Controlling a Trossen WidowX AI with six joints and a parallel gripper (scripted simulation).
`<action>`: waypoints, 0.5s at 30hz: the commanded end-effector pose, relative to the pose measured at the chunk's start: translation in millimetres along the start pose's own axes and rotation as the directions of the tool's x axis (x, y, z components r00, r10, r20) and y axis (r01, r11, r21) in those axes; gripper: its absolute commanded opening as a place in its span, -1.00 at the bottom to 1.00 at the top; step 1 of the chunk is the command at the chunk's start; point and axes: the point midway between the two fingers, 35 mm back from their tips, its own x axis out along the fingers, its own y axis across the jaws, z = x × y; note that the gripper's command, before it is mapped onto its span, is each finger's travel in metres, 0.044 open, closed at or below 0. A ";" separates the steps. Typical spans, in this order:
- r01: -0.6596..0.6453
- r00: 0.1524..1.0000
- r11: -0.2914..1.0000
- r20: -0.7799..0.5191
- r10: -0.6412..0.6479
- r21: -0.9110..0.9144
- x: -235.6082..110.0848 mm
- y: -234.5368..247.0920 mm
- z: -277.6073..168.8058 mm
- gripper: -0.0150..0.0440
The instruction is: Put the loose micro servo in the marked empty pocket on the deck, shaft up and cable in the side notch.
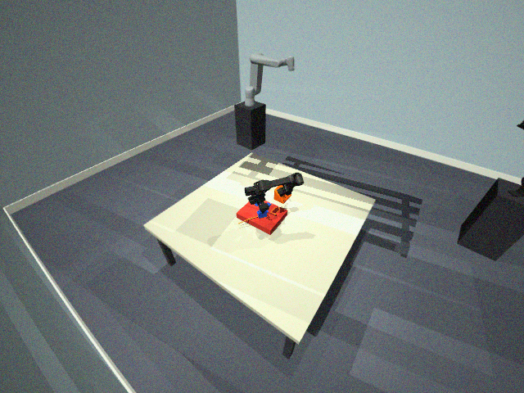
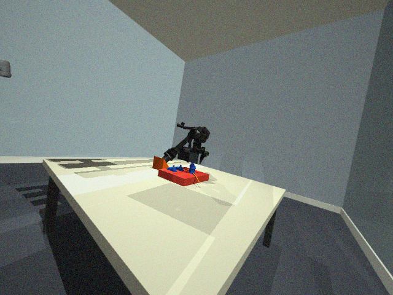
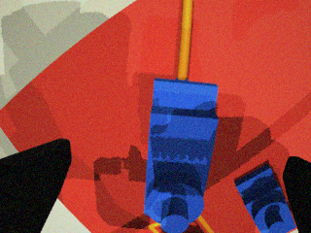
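Note:
The loose blue micro servo stands on the red deck, taller than the seated servos. Its round shaft end faces the wrist camera. Its orange cable runs away across the deck and over its edge. My gripper is open, one finger on each side of the servo, apart from it.
Another blue servo sits in the deck to the right, and two show in the exterior view. An orange block stands behind the deck at the arm's base. The deck rests on a cream table.

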 end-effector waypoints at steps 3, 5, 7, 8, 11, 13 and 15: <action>-0.004 1.000 1.000 -0.004 0.004 0.010 8.6 -0.6 -0.9 1.00; -0.004 1.000 1.000 -0.004 0.004 0.010 10.8 -0.6 -0.9 1.00; -0.004 1.000 1.000 -0.004 0.004 0.010 13.6 -0.6 -0.8 1.00; -0.004 1.000 1.000 -0.004 0.004 0.010 15.2 -0.5 -0.8 1.00; -0.004 1.000 1.000 -0.004 0.004 0.010 20.0 -0.5 -0.8 1.00; -0.004 1.000 1.000 -0.004 0.005 0.010 23.2 -0.5 -0.9 1.00; -0.005 1.000 1.000 -0.004 0.005 0.010 26.1 -0.5 -1.0 1.00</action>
